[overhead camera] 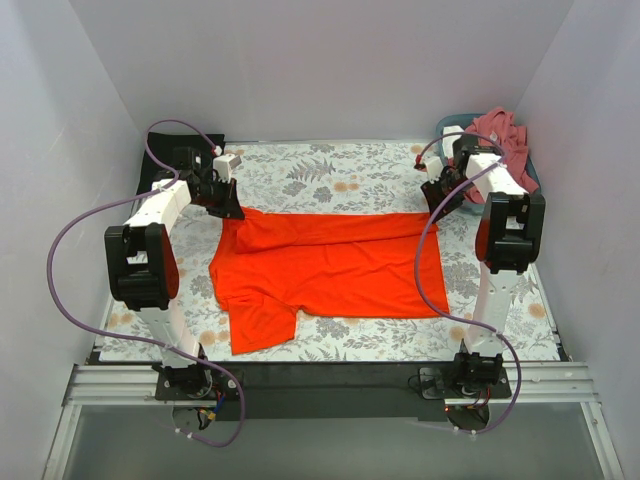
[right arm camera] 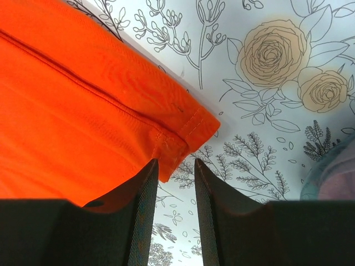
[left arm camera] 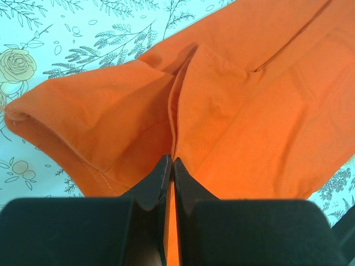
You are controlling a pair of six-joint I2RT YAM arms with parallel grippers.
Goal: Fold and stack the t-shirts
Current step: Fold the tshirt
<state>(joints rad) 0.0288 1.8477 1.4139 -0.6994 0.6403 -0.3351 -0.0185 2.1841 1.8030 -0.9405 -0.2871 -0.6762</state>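
The orange-red t-shirt (overhead camera: 330, 265) lies spread across the middle of the table, its far edge folded over and one sleeve pointing to the near left. My left gripper (overhead camera: 226, 204) is at the shirt's far left corner. In the left wrist view it (left arm camera: 172, 160) is shut on a pinch of the orange cloth (left arm camera: 249, 111). My right gripper (overhead camera: 441, 200) is at the far right corner. In the right wrist view it (right arm camera: 173, 162) is open, with the shirt's hem corner (right arm camera: 183, 136) just at its left fingertip. A dusty-pink shirt (overhead camera: 502, 135) is heaped at the far right. A black folded cloth (overhead camera: 152, 175) lies far left, partly hidden by my left arm.
The floral table covering (overhead camera: 330, 165) shows bare along the far side and the near right. The blue-grey basket (overhead camera: 452, 121) holding the pink shirt stands in the far right corner, just behind my right arm. White walls close in the left, right and back.
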